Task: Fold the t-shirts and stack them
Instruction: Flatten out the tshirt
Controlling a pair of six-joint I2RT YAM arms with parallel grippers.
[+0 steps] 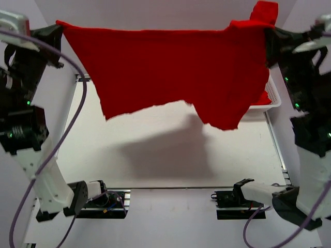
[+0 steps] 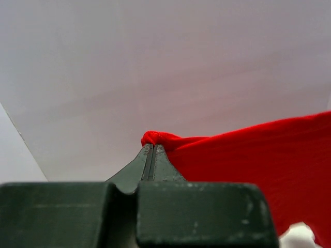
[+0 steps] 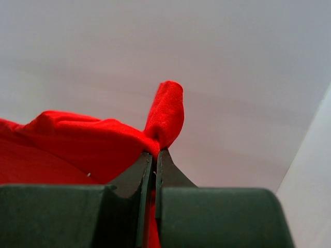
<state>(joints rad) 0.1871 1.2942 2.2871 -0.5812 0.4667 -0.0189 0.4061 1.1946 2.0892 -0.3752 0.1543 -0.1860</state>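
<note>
Seen from above, a red t-shirt (image 1: 170, 72) hangs spread in the air above the tabletop (image 1: 155, 155). The left hand (image 1: 58, 26) and right hand (image 1: 270, 30) each grasp a top corner, and the shirt partly hides a white basket (image 1: 274, 101) (red cloth inside). In the left wrist view, clenched fingers (image 2: 147, 155) pinch a bunched corner. In the right wrist view, a fold pokes up past the clamped tips.

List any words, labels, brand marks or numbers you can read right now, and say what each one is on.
None: no text can be read in any view.
The red t-shirt is plain, with no print or tag showing.
The left hand and the right hand, both pinching the cloth, carry no markings.
The white lattice basket shows no label.
</note>
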